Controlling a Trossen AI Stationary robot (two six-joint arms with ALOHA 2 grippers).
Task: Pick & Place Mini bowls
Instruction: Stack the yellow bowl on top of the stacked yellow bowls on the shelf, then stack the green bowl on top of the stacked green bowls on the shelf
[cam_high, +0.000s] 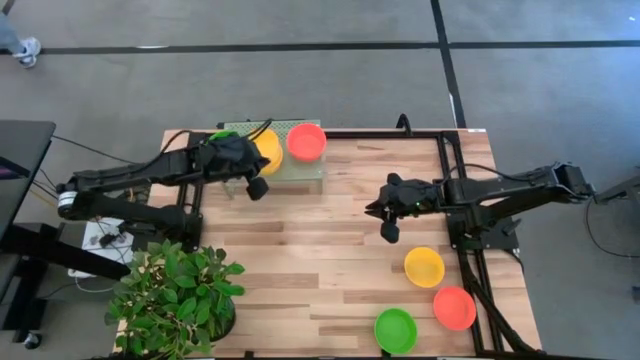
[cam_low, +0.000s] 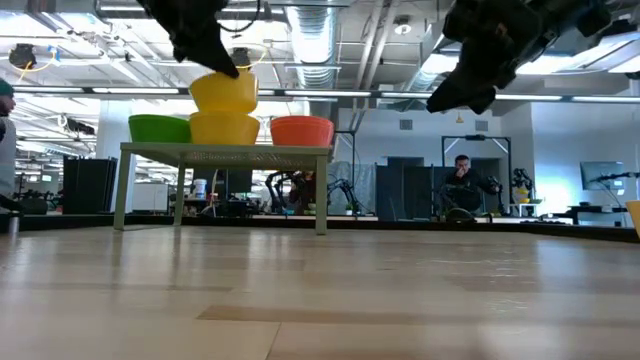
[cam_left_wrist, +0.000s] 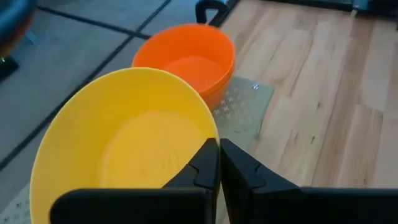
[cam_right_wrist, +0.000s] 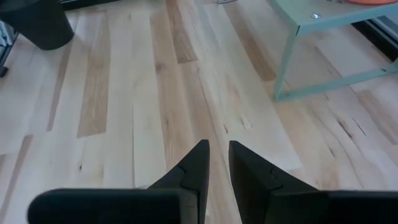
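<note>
Gripping yellow bowl (cam_left_wrist: 124, 143), left tool (cam_left_wrist: 219, 163)

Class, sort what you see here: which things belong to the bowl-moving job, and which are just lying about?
Job: yellow bowl in left gripper; orange bowl, green bowl and second yellow bowl on rack; three bowls on table; right gripper.
Lying about: plant.

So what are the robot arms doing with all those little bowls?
The left tool is pinching the rim of a yellow bowl, holding it above another yellow bowl on the pale green rack. A green bowl and a red-orange bowl sit on the rack too. The right tool hangs empty over the table, where three more bowls wait.
</note>
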